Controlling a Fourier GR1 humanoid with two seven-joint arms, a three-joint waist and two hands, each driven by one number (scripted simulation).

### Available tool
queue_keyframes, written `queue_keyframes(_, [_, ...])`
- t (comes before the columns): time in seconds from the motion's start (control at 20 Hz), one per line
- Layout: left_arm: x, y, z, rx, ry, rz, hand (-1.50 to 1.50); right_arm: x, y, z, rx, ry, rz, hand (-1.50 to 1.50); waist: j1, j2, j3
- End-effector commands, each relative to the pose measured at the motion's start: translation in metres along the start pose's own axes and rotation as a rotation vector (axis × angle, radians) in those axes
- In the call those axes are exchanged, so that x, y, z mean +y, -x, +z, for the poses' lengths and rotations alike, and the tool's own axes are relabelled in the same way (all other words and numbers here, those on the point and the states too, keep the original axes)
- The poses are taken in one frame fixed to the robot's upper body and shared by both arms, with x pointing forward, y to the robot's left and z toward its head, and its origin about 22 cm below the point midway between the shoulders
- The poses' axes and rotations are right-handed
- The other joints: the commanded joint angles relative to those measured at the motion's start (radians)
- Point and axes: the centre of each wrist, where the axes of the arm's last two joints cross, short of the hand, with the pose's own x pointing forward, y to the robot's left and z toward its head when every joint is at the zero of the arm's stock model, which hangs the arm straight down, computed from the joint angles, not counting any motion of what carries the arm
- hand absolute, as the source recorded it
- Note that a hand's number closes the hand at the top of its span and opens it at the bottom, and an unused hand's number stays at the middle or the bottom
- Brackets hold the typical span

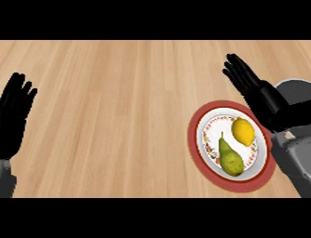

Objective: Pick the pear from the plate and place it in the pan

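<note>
pear [230,156] on plate [209,160] beside lemon [243,130], just left of open, straight-fingered right hand [268,100]

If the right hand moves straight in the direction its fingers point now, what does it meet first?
Probably nothing: the right hand is open, fingers pointing up and slightly left, over bare counter. The plate with pear lies below it, the pan behind it. Height is unclear.
</note>
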Motion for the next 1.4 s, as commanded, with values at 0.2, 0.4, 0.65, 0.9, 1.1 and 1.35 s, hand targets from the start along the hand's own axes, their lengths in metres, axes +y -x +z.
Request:
queue_keyframes(0.2, [-0.010, -0.011, -0.012, -0.089, 0.051, -0.119, 0.00, -0.001, 0.072, 0.038, 0.183, -0.397, -0.352, 1.50, 0.043, 0.034, 0.014])
queue_keyframes(0.4, [-0.034, 0.005, -0.011, -0.034, 0.073, -0.113, 0.00, -0.074, 0.089, 0.087, 0.189, -0.263, -0.172, -1.50, 0.008, 0.010, 0.010])
queue_keyframes(0.65, [-0.033, 0.021, 0.001, -0.021, 0.076, -0.125, 0.00, -0.145, 0.062, 0.112, 0.096, -0.128, 0.050, -1.50, 0.023, 0.006, 0.009])
queue_keyframes(0.9, [-0.049, 0.010, -0.021, -0.038, 0.097, -0.113, 0.00, -0.195, 0.010, 0.090, 0.136, -0.272, 0.156, -1.50, 0.033, 0.009, 0.009])
queue_keyframes(1.1, [-0.045, 0.019, -0.022, -0.045, 0.109, -0.118, 0.00, -0.201, -0.031, 0.064, 0.214, -0.436, 0.337, -1.50, 0.048, 0.014, 0.008])
queue_keyframes(1.35, [-0.042, 0.013, -0.022, -0.017, 0.116, -0.123, 0.00, -0.199, -0.047, 0.026, 0.242, -0.470, 0.375, -1.50, 0.047, 0.009, 0.008])
